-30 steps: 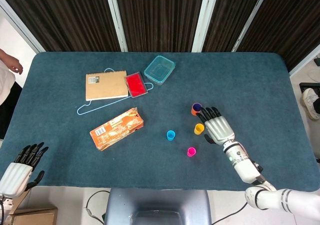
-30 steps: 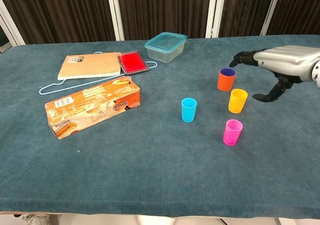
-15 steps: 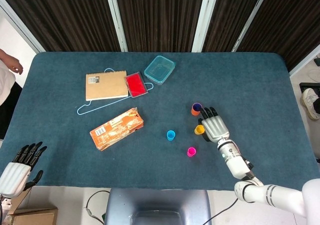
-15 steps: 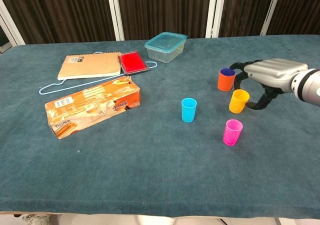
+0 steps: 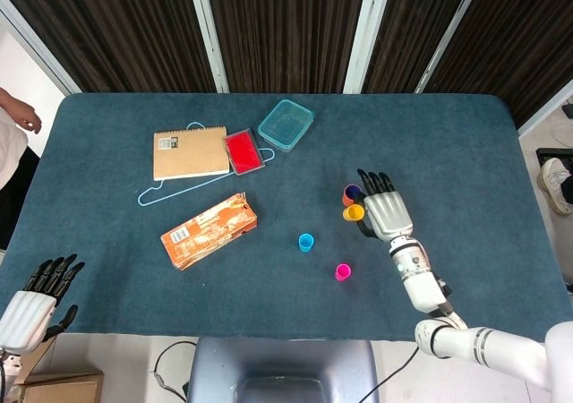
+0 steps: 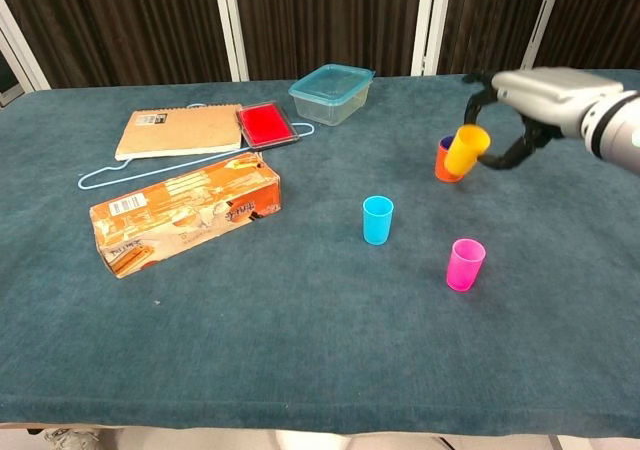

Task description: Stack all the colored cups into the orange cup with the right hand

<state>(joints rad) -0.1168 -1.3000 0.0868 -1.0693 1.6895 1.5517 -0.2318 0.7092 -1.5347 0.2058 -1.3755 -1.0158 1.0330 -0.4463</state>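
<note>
Right hand holds yellow cup tilted, raised off table, just in front of orange cup. Blue cup and pink cup upright on table. Left hand idle, fingers apart, holding nothing.

Yellow cup tilted, lifted by orange cup; blue, pink upright.
</note>
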